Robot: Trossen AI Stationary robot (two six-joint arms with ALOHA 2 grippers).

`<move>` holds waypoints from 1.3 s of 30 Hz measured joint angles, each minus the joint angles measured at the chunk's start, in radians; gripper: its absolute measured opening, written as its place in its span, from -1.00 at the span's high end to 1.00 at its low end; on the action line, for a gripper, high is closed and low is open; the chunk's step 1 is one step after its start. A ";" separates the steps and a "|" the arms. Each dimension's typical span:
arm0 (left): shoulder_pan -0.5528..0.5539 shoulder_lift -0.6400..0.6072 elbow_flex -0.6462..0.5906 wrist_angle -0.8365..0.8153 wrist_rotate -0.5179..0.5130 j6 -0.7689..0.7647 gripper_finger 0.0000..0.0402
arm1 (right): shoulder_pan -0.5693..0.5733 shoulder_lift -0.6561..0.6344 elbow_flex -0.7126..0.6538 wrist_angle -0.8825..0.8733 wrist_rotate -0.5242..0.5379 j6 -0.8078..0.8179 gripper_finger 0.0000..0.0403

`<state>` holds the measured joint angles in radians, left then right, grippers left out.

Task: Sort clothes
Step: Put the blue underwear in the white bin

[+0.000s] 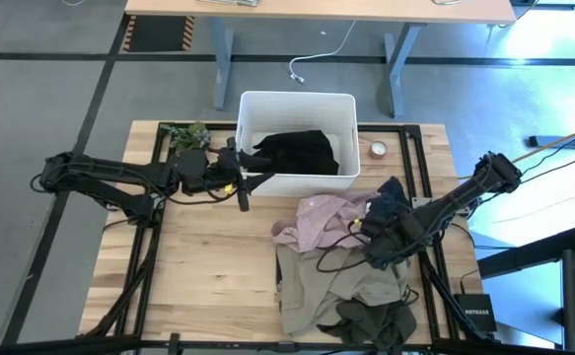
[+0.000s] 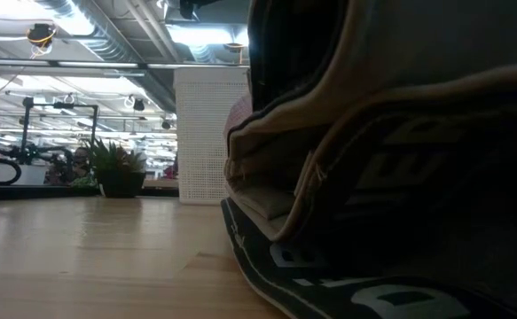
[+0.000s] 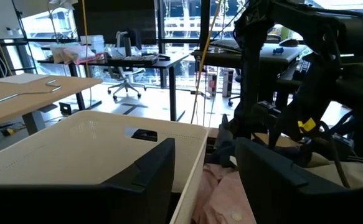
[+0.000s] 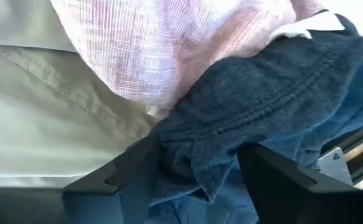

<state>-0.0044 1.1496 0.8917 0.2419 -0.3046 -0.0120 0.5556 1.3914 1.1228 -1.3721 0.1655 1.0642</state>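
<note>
The clothes lie in a pile at the table's near right: a pale pink garment (image 1: pixel 317 219), a beige khaki one (image 1: pixel 331 276), a dark olive one (image 1: pixel 376 320) and a navy one (image 1: pixel 391 195). A black garment (image 1: pixel 297 153) lies inside the white bin (image 1: pixel 248 104). My right gripper (image 1: pixel 371 225) is open, low over the pile, with a raised fold of the navy garment (image 4: pixel 200 149) between its fingers. My left gripper (image 1: pixel 240 185) is open and empty, beside the bin's near left corner (image 3: pixel 106 155). My right gripper's open fingers (image 4: pixel 128 177) stand on either side of a raised fold of the navy garment (image 4: pixel 197 168), which fills the gap between them. They come from above, slanting toward the table's left. The garment lies slack on the pile, beside the pink one (image 4: pixel 169 50).
A small green mottled lump (image 1: pixel 186 134) lies at the far left beside the bin. A tape roll (image 1: pixel 378 150) lies to the right of the bin. In the low view the khaki garment (image 2: pixel 400 133) fills the right half. Bare wood (image 1: pixel 208 266) lies at the near left.
</note>
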 joint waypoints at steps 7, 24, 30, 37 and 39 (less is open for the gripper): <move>0.000 0.000 0.000 -0.013 0.000 0.000 0.18 | 0.000 0.000 -0.032 0.017 0.018 -0.033 0.34; 0.000 0.000 0.000 -0.038 -0.001 -0.008 0.18 | 0.001 0.000 0.221 -0.120 0.265 -0.176 0.96; 0.000 0.000 0.000 -0.044 -0.001 -0.008 0.18 | 0.000 0.000 0.441 -0.173 0.494 -0.269 0.91; 0.000 0.000 0.000 -0.044 -0.002 -0.008 0.18 | -0.014 0.000 0.644 -0.076 0.807 -0.480 0.95; 0.000 0.000 0.000 -0.044 -0.002 -0.008 0.18 | -0.033 0.000 0.682 -0.019 0.874 -0.567 0.93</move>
<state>-0.0041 1.1496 0.8921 0.1982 -0.3061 -0.0196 0.5227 1.3911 1.8050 -1.3914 1.0397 0.4974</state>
